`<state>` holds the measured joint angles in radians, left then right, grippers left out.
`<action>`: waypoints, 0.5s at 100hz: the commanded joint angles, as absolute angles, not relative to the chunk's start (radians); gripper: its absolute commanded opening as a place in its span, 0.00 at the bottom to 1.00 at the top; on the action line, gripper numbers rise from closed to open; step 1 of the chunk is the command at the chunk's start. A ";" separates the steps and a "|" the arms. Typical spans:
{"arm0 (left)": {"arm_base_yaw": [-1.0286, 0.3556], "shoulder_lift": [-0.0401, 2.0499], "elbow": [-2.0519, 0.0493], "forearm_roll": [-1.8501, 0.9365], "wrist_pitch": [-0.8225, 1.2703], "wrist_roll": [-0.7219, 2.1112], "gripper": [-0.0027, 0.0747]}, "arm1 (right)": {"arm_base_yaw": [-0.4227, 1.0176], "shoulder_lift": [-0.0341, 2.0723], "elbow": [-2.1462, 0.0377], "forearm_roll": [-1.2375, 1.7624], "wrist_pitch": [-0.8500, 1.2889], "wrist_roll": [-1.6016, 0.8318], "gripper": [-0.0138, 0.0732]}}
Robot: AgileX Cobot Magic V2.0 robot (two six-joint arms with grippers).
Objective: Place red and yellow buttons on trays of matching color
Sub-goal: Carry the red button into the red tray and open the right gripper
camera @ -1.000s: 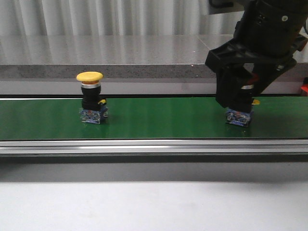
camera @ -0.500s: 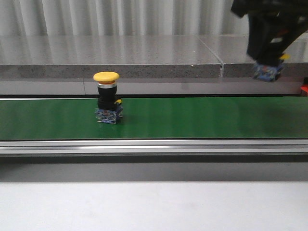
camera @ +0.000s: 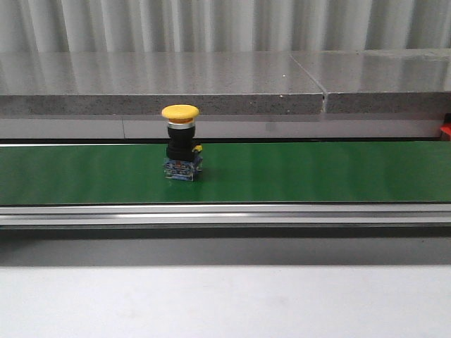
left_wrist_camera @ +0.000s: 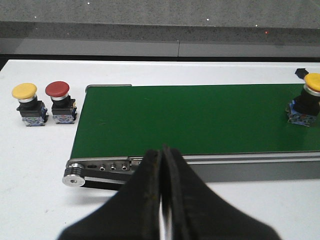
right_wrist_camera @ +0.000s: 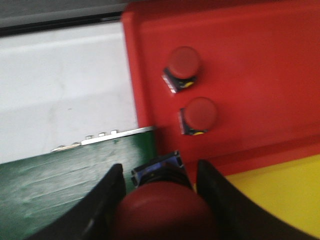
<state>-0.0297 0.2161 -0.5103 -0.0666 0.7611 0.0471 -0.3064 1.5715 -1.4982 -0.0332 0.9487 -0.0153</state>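
Red button (right_wrist_camera: 162,212) sits gripped between the two dark fingers of the right gripper (right_wrist_camera: 161,200), its domed cap filling the space between them and its blue base (right_wrist_camera: 159,166) showing just beyond; the picture is blurred. Beyond it lies the red tray (right_wrist_camera: 240,30), which holds two more red buttons (right_wrist_camera: 183,64) (right_wrist_camera: 200,114), one near the other but not touching. A yellow tray (right_wrist_camera: 280,195) borders the red one, and the end of the green conveyor belt (right_wrist_camera: 60,190) reaches up beside the red tray. In the front view, a yellow button (camera: 181,141) stands upright on the belt (camera: 317,172), left of centre, with neither arm in sight. The left wrist view shows that same yellow button (left_wrist_camera: 306,100) near the belt's far end. The left gripper (left_wrist_camera: 162,165) hovers over the white table (left_wrist_camera: 35,165) with its fingers pressed together, holding nothing. Off the belt's near end, a yellow button (left_wrist_camera: 27,104) and a red button (left_wrist_camera: 61,102) stand side by side on the table.
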 commanded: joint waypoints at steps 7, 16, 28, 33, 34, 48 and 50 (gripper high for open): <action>-0.038 0.228 -0.536 -0.081 0.695 0.044 0.01 | -0.440 1.575 -1.536 0.026 0.843 -0.013 0.34; -0.038 0.228 -0.536 -0.081 0.695 0.044 0.01 | -0.494 1.615 -1.536 0.057 0.810 -0.013 0.34; -0.038 0.228 -0.536 -0.081 0.695 0.044 0.01 | -0.542 1.688 -1.536 0.097 0.765 -0.014 0.34; -0.038 0.228 -0.536 -0.081 0.695 0.044 0.01 | -0.550 1.721 -1.536 0.104 0.750 -0.014 0.34; -0.038 0.228 -0.536 -0.081 0.695 0.044 0.01 | -0.550 1.731 -1.536 0.104 0.747 -0.014 0.34; -0.038 0.228 -0.536 -0.081 0.695 0.044 0.01 | -0.553 1.832 -1.558 0.104 0.715 -0.014 0.34; -0.038 0.228 -0.536 -0.081 0.695 0.044 0.01 | -0.553 1.843 -1.565 0.104 0.715 -0.014 0.34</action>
<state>-0.0297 0.2161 -0.5103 -0.0666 0.7611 0.0471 -0.5476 1.8485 -1.5126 0.0898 0.7784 -0.0131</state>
